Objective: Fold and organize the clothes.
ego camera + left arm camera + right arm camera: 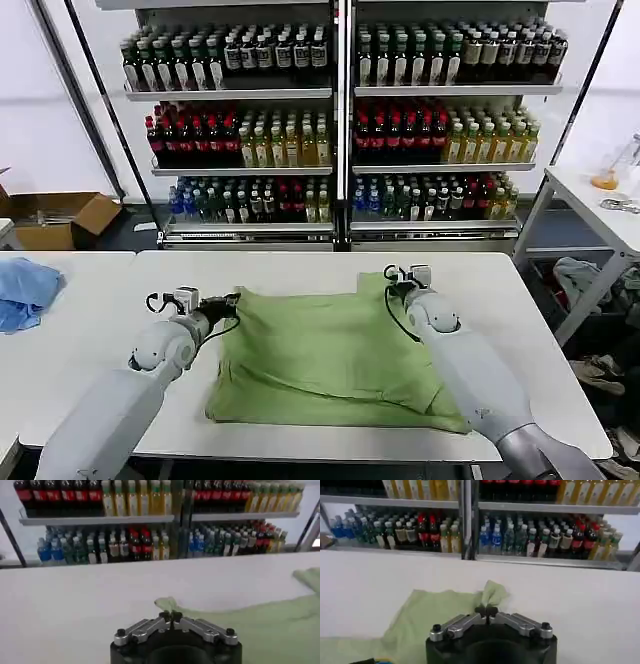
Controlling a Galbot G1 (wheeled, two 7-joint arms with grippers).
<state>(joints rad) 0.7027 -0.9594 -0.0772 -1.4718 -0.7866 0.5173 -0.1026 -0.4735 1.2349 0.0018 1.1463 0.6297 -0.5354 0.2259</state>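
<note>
The sage-green T-shirt (325, 355) lies folded over on the white table (90, 340), its far edge stretched between my two grippers. My left gripper (232, 298) is shut on the shirt's far left corner (167, 603); the fingers (170, 615) meet with the cloth pinched between them. My right gripper (390, 276) is shut on the far right corner (492, 592), a tuft of green cloth sticking out past the closed fingertips (487, 611). The shirt's printed graphic is hidden.
A light blue cloth (25, 290) lies at the table's left end. Shelves of bottles (340, 120) stand behind the table. A cardboard box (60, 218) sits on the floor at left. A second table (600, 205) with garments under it is at right.
</note>
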